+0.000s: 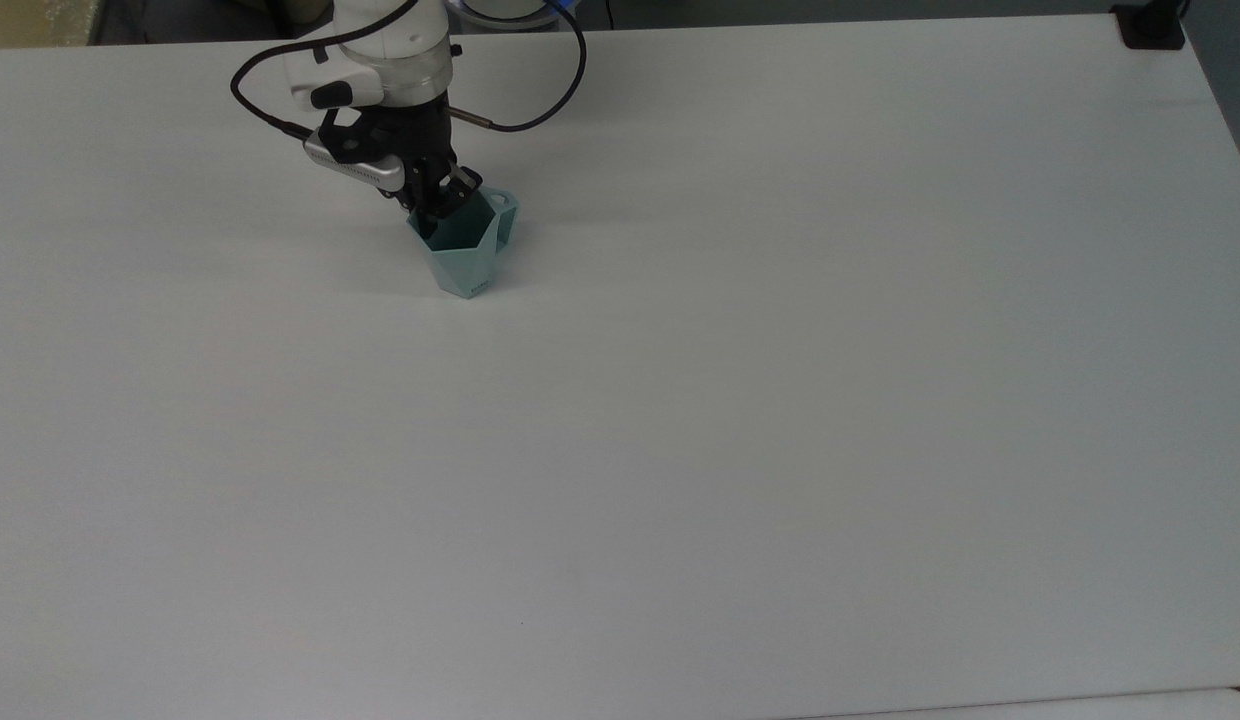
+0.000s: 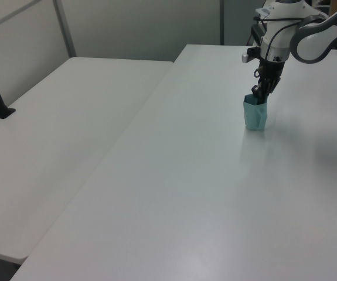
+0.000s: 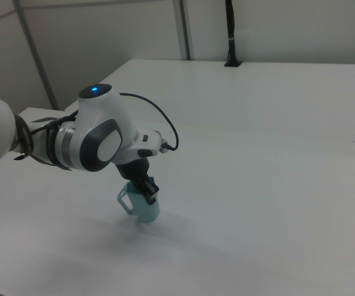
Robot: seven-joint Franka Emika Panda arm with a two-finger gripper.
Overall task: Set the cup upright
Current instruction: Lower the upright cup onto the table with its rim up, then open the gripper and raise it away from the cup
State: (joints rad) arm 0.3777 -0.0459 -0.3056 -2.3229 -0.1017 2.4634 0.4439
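Cup sits mouth-up in the top view's upper left on the table; we pinch its rim wall with the gripper, steadying its narrow base.

No legible text, label, brand or number anywhere.

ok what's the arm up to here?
The Panda's gripper is gripping the rim of the pale teal cup, one finger inside the mouth. The cup stands mouth-up with its base on the white table, near the top view's upper left, its handle toward the top view's right. It looks upright; the gripper has not let go.
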